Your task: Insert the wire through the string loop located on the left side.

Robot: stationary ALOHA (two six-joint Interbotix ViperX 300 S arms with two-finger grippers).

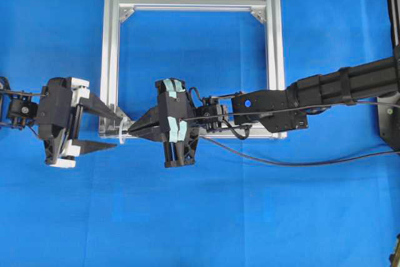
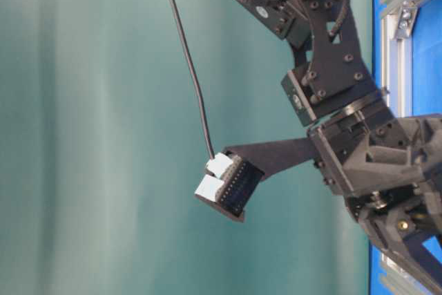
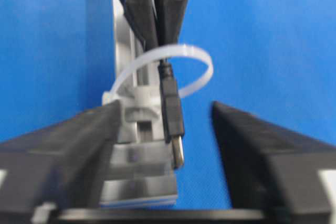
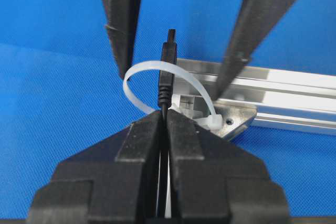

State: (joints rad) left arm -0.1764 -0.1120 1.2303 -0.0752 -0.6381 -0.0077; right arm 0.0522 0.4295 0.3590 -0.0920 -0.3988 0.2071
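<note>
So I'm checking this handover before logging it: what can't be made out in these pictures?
- Left gripper: whether it touches the black cable's plug; left wrist view is blurred.
- Thin whitish string loop: too small in the overhead view.
- Table-level view: loop and plug absent; black arm takes up the right part.
- Right gripper: hides the cable behind the plug.

Lighting: bright, even, soft shadows. My left wrist view: blurred throughout. My right wrist view: sharp centre, near fingers (image 4: 152,145) soft. Overhead: crisp.
</note>
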